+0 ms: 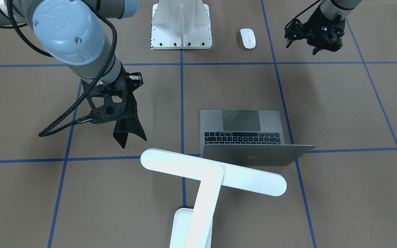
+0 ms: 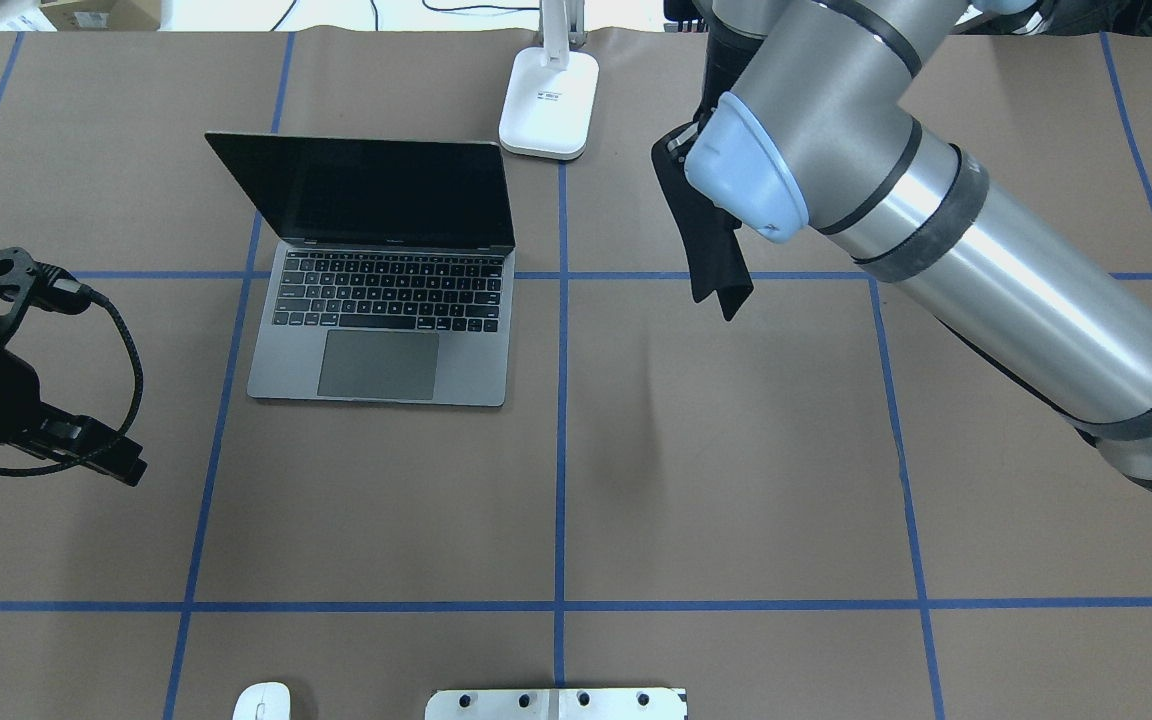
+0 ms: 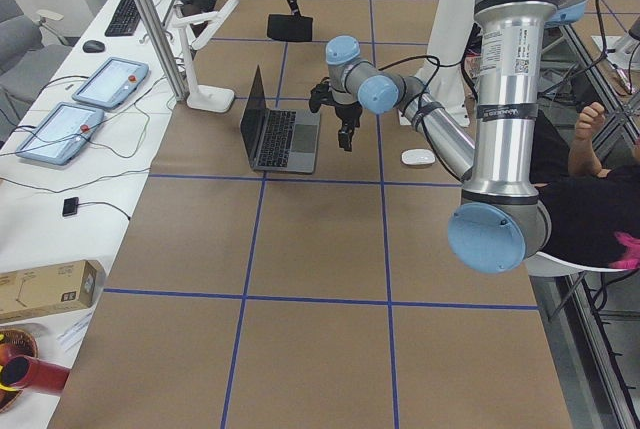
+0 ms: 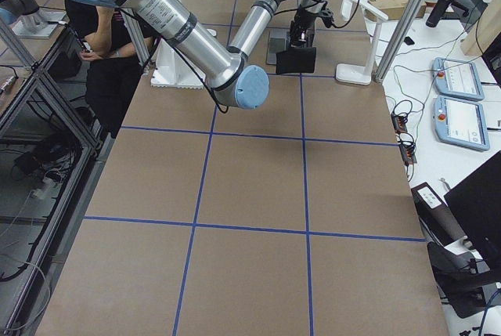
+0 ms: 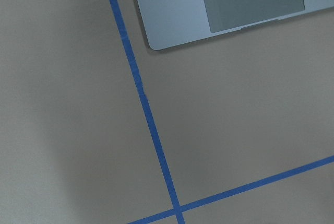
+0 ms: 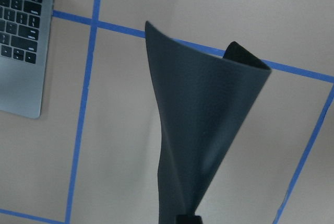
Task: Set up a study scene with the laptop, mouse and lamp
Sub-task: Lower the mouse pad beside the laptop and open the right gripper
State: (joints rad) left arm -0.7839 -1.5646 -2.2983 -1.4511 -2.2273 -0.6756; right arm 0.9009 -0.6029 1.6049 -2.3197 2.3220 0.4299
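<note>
Nearest the front-facing camera, the lamp (image 1: 212,175) is seen standing on the table (image 1: 339,113), its base near a corner of the laptop's lid. Just behind it the laptop (image 1: 243,132) is laid open, screen dark, with keyboard and trackpad turned toward the robot. Across a blue tape line (image 1: 182,103), on the robot's right of the laptop, the right gripper (image 1: 115,115) is clamped on a black mat (image 1: 129,132), which is held curled and hanging above the table. Farther back, the mouse (image 1: 248,38) is set just beside a white pedestal (image 1: 181,26), well apart from the laptop. The left gripper (image 1: 317,34), raised near the mouse, is wide open.
</note>
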